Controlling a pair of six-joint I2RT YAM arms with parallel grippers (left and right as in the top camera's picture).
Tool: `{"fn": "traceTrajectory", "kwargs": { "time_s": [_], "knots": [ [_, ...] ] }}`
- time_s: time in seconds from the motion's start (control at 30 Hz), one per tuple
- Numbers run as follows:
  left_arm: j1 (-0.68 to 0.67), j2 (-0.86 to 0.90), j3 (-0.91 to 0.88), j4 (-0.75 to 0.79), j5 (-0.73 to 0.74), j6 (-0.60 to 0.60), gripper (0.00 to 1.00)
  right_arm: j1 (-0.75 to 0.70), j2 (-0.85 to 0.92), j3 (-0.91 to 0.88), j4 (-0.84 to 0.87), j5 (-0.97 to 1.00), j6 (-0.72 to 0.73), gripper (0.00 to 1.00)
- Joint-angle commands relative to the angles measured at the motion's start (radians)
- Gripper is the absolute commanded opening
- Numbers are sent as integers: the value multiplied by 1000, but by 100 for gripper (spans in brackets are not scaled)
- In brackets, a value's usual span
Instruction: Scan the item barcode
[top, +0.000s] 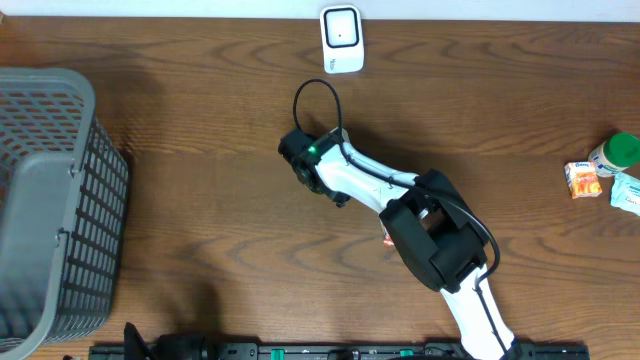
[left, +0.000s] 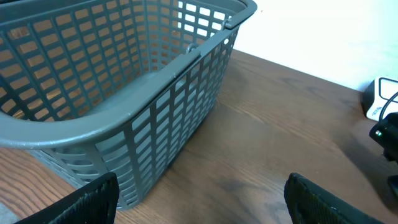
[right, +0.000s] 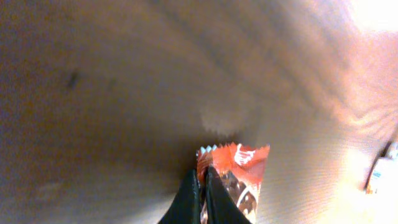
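Observation:
My right gripper (right: 202, 172) is shut on the edge of an orange-red snack packet (right: 239, 173) with a serrated top, just above the wooden table. From overhead the right arm's wrist covers the packet, and only a sliver of orange (top: 386, 239) shows at its left side, near the table's middle. A white barcode scanner (top: 341, 40) stands at the far edge, also visible in the left wrist view (left: 380, 99). My left gripper (left: 200, 190) is open and holds nothing, high over the table beside the basket.
A large grey plastic basket (top: 50, 200) fills the left side of the table and looms close in the left wrist view (left: 124, 93). At the right edge lie a small orange carton (top: 582, 180), a green-capped bottle (top: 615, 152) and a pale packet (top: 627, 192).

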Motion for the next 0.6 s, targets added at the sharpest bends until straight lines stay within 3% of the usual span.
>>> {"fn": "traceTrajectory", "kwargs": {
  "time_s": [0.0,0.13,0.3,0.43,0.47,0.5,0.53,0.57],
  "knots": [
    [-3,-1,-1,1,9,-1,86,0,-37,117,-87,-260,-37,1],
    [-3,-1,-1,1,9,-1,85,-10,-130,259,-206,-746,-191,1],
    [-3,-1,-1,1,9,-1,85,-75,-226,291,-219,-1158,-270,1],
    [-3,-1,-1,1,9,-1,85,-129,-224,265,-227,-1198,-289,1],
    [-3,-1,-1,1,9,-1,85,-134,-224,250,-229,-1161,-286,7],
    [-3,-1,-1,1,9,-1,85,-135,-224,237,-248,-1073,-248,47],
    [-3,-1,-1,1,9,-1,85,-135,-224,235,-268,-1021,-221,63],
    [-3,-1,-1,1,9,-1,85,-135,-224,235,-303,-949,-172,68]
  ]
}}
